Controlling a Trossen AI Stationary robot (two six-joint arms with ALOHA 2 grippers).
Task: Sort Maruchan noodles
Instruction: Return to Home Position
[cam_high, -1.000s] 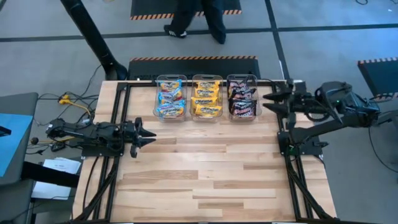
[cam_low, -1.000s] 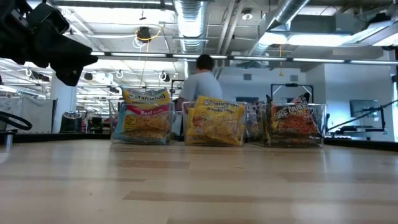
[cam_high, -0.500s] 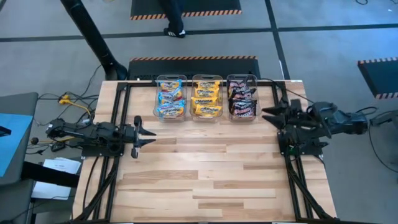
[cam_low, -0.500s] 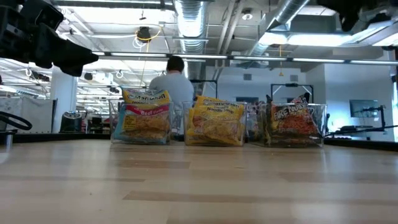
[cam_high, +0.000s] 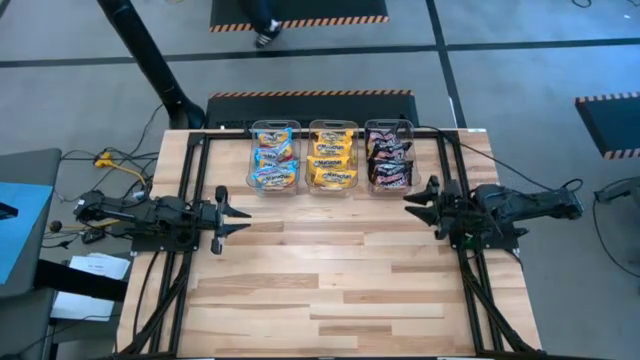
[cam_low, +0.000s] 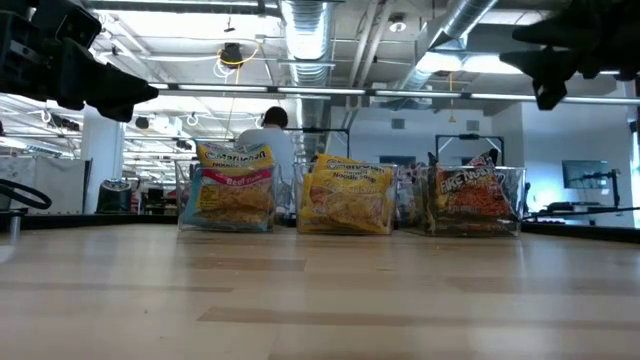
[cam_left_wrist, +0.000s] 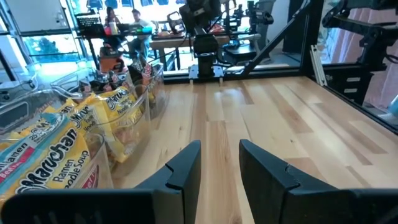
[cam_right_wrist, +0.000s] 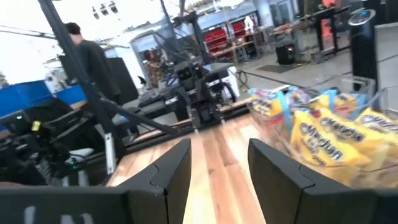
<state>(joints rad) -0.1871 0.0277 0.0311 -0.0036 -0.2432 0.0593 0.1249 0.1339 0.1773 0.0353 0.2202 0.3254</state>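
Packets of Maruchan noodles (cam_high: 331, 176) all sit inside three clear bins that stand in one row on the table (cam_high: 330, 290). Take the middle bin (cam_high: 333, 122) as your mark. It holds the yellow-orange packets (cam_high: 333, 155). The left bin (cam_high: 273, 123), just off its left side, holds the light blue-pink packets (cam_high: 273, 160). The right bin (cam_high: 389, 122), on its other side, holds the dark packets (cam_high: 389, 162).

You find the left gripper (cam_high: 234, 216) to the left of the middle bin and nearer to the front, over the table's left part, pointing inward. Its fingers are spread and nothing is between them. The right gripper (cam_high: 414, 202) is to the right of the middle bin and a little in front, close to the right bin's front corner. Its fingers are also apart and grasp nothing. In the low view a person (cam_low: 268, 135) shows behind the left bin's right side.
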